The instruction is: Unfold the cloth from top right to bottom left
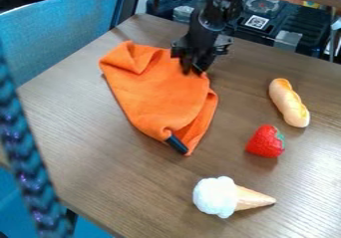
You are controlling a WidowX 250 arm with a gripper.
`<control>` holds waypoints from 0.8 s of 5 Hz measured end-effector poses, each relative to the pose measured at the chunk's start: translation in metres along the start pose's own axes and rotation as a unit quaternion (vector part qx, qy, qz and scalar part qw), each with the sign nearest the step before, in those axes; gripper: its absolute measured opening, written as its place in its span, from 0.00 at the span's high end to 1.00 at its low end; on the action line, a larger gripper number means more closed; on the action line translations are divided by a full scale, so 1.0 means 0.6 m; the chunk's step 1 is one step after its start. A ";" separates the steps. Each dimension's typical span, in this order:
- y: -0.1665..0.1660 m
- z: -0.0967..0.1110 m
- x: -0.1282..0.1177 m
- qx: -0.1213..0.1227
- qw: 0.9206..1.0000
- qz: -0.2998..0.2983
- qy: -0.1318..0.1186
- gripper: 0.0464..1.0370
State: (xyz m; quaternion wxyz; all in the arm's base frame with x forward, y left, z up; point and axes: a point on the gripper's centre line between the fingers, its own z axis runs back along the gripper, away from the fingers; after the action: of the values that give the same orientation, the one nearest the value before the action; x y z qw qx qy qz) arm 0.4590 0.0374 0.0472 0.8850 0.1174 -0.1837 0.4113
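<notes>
Your cloth [152,95] lies left of and above the middle of the frame, slanting down to a narrow lower end. It isn't flat: a flap is turned over at its upper left, and along its lower right side one layer shows from under another, so you have folds left to open. A dark tag [176,144] sticks out near the lower tip.

Your gripper [192,71] points down at the cloth's upper right edge, its tip right at the fabric. That suits the task, since the top right is where the unfolding should begin; from there you would want to bring the top layer over toward the bottom left. The gripper is partly closed at the cloth's edge, so check the grip before you lift. I judge you are at the start of the pull, with the spreading not yet done.

If you catch both layers, the whole cloth will likely slide over the table [86,152] instead of opening. It looks soft, so lift a little first and draw it across slowly.

The bread [289,102] and strawberry [265,142] lie at the right, the ice cream [230,197] below; keeping left of them should keep your path from snagging.
</notes>
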 end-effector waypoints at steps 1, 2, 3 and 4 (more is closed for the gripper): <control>0.000 -0.002 -0.002 -0.002 1.000 0.001 0.001 0.86; 0.001 0.001 -0.003 -0.020 1.000 0.002 0.019 0.96; 0.010 0.013 0.002 -0.049 0.997 0.010 0.064 0.98; 0.021 0.051 0.029 -0.103 0.991 0.030 0.081 0.98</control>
State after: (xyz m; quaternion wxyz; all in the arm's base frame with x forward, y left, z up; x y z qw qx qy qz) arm 0.4526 0.0467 0.0829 0.8915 -0.0132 -0.1565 0.4249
